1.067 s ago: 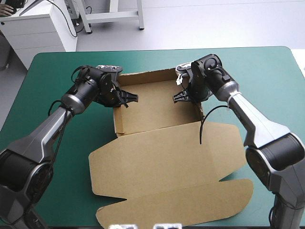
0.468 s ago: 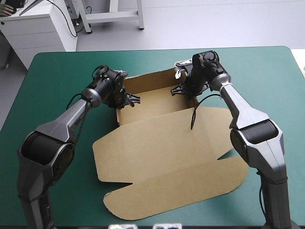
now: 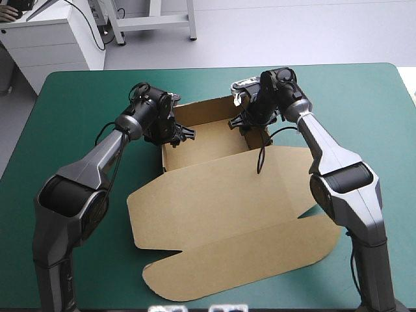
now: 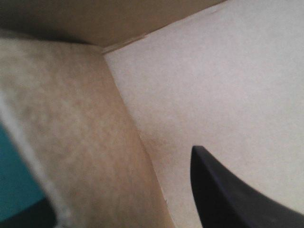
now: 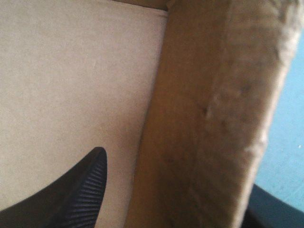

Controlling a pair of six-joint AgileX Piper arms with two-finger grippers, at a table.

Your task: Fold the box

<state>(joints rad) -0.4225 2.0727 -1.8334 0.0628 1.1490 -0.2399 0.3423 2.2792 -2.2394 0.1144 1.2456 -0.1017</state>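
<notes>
Left jaws were found open, set astride the left side wall (image 4: 80,142) of the box (image 3: 214,188). The left inner finger (image 4: 228,194) was seen over the tray floor (image 4: 228,71), clear of the wall. A dark shape beyond the wall's rim was taken to be the outer finger.

Right jaws were likewise found open, astride the right side wall (image 5: 204,118). The right inner finger (image 5: 71,194) was seen inside the tray and apart from the board.

The box was recorded toward the far middle of the teal-green bench (image 3: 78,91). Its back and side walls were raised, and its lid (image 3: 227,240) was laid flat toward the near edge.

Step in hand was judged to be the setting of the two side walls. For a good result:
- Each wall should be gripped near its rim, with the board held flat between the fingers rather than pinched at a corner.
- Both walls should be worked together and evenly, so that the tray is neither twisted nor dragged across the bench.
- Each wall should be turned about its floor crease, not bent above it.

No brand, label or writing was made out on the board or the bench
</notes>
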